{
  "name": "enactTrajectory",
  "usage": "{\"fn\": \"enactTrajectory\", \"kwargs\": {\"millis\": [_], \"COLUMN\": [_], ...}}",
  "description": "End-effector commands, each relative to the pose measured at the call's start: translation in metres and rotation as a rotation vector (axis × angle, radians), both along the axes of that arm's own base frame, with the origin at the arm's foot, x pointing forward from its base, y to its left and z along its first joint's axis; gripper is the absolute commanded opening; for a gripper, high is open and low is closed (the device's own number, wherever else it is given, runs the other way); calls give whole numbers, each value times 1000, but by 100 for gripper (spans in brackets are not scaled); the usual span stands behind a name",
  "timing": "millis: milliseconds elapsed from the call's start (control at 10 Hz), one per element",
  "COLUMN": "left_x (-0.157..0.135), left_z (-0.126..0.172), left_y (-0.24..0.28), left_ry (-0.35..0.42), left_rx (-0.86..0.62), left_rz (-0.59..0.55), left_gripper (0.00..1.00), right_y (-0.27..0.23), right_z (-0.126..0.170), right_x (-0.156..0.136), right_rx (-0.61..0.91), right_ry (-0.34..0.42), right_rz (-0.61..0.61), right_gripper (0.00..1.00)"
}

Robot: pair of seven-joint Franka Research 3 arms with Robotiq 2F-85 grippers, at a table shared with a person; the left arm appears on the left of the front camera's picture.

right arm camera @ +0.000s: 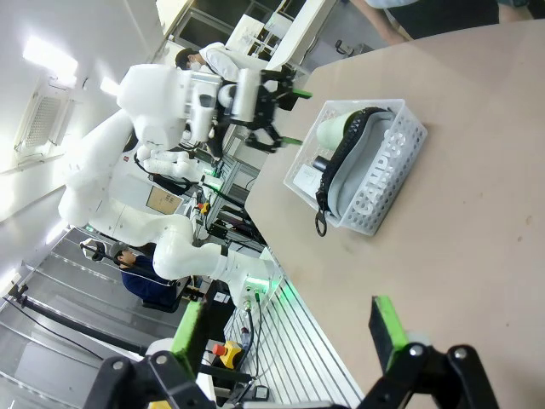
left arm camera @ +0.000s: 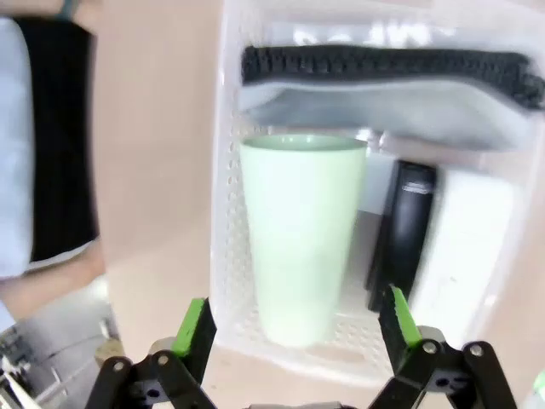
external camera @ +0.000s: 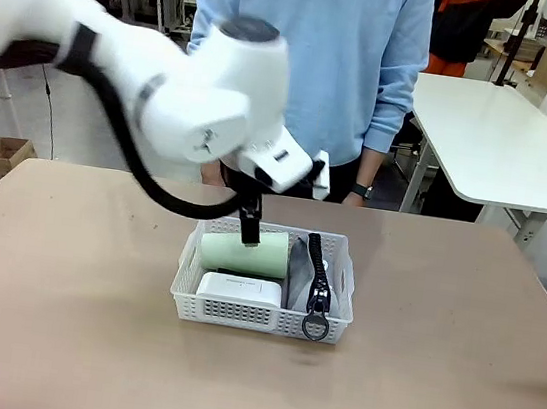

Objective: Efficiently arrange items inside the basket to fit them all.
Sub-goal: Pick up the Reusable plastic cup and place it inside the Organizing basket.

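Left wrist view, frame centre: pale green cup [left arm camera: 300,234] lying in basket [left arm camera: 223,256]; left gripper [left arm camera: 300,328] wide, empty. We should leave it there.

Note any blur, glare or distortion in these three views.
Front view: the left arm close to the lens is soft, the basket sharp. Left wrist view: blurred overall, the pale green cup and grey case smeared, bright wash on the basket's far wall. Right wrist view: rolled, wide-angle bend, ceiling light glare top left, table evenly lit.
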State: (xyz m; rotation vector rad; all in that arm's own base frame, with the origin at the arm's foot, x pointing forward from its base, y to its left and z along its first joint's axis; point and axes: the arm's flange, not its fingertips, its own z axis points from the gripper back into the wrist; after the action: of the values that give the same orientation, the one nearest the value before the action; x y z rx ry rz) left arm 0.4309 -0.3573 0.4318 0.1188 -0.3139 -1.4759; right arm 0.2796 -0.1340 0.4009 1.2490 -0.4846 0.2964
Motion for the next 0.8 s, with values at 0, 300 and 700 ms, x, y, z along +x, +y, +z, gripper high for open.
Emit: {"fn": "enactTrajectory", "kwargs": {"millis": [0, 300, 700], "left_x": [-25, -35, -49], "left_z": [44, 69, 52], "left_y": [87, 216, 369], "left_ry": [149, 218, 362], "left_rx": [-205, -429, -749], "left_rz": [0, 176, 328], "left_gripper": [100, 100, 100], "right_y": [0, 0, 0], "right_z": [1, 1, 1], "right_x": [0, 0, 0], "right_rx": [8, 8, 8], "right_ry": [-17, -17, -17], "right_rz": [1, 1, 1], "right_gripper": [100, 100, 100]}}
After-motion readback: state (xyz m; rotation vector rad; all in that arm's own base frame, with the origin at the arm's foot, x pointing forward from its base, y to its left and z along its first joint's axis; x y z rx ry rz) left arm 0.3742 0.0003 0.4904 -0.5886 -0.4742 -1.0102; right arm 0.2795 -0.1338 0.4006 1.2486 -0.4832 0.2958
